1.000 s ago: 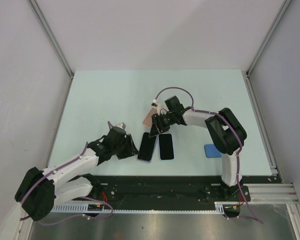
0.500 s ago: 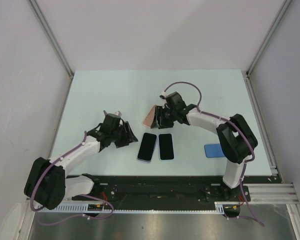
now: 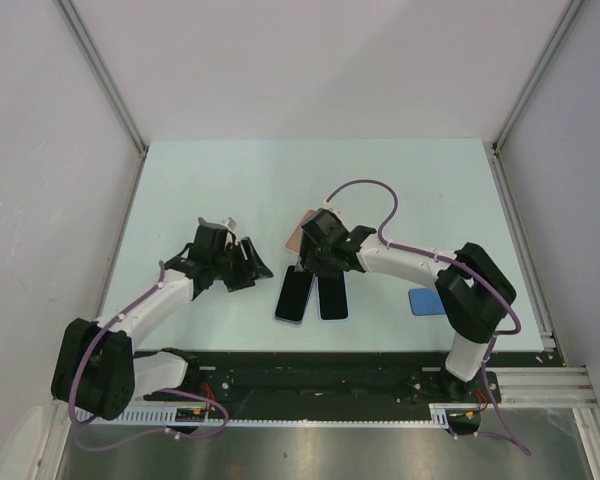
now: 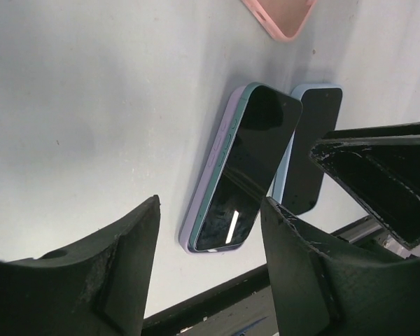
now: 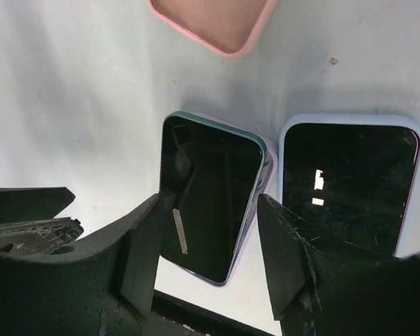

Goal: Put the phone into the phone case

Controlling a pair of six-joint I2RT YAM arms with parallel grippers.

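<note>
Pink case (image 3: 295,238) lies empty mid-desk. The right gripper (image 3: 318,268) has swung off it to hover over the two phones (image 3: 296,293) by the near edge, jaws released. The left gripper (image 3: 248,262), released too, has moved toward the far edge, so the right likely takes over. One blue slab (image 3: 425,300) sits nearer the right edge.

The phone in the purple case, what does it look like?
The phone in the purple case lies flat on the pale table, screen up. Its screen is dark and glossy, with a strip of light on it. A greenish rim shows inside the lilac case, with small buttons along one long edge. The phone in the blue case lies close beside it; I cannot tell if they touch.
</note>
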